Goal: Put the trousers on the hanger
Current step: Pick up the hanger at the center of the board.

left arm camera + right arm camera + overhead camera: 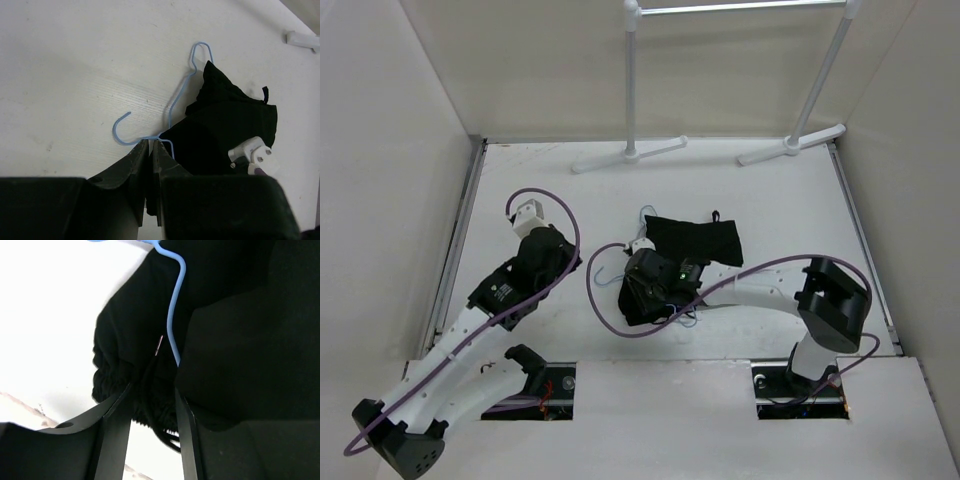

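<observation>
The black trousers (698, 240) lie bunched in the middle of the table. The pale blue wire hanger (604, 275) lies partly under them, its hook poking out to the left. My right gripper (640, 290) is down on the near end of the trousers. In the right wrist view its jaws (152, 390) are closing on gathered black fabric (125, 340), with the hanger wire (172, 315) running just past them. My left gripper (150, 145) is shut and empty, its tips well above the table, short of the hanger. It sits left of the hanger in the top view (545, 255).
A white tubular garment rack (632, 90) stands at the back, its feet (790, 145) on the table. White walls close in both sides. Purple cables loop over both arms (575, 250). The right arm's white camera block (252, 152) shows over the trousers.
</observation>
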Action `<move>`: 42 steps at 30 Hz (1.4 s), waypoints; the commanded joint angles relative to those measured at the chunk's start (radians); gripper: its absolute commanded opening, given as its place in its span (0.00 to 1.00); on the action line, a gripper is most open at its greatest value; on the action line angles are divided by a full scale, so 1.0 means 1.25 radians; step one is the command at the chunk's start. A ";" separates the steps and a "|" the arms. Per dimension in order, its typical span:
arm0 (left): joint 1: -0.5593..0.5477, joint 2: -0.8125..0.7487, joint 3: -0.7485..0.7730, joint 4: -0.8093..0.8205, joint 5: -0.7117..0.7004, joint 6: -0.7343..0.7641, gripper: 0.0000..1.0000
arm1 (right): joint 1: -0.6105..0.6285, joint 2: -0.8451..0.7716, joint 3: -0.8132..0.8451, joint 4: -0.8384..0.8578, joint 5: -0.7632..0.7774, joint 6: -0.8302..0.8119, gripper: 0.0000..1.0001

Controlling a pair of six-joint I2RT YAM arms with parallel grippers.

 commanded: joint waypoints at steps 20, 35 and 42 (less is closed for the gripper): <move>0.078 0.196 -0.213 0.269 0.173 -0.343 0.41 | 0.008 -0.212 0.043 -0.009 0.053 0.133 0.26; -0.001 0.308 -0.275 0.322 0.074 -0.651 0.47 | -0.029 -0.316 -0.025 0.005 0.030 0.150 0.29; 0.005 0.408 -0.276 0.383 0.065 -0.675 0.42 | -0.042 -0.338 -0.037 0.005 0.018 0.155 0.29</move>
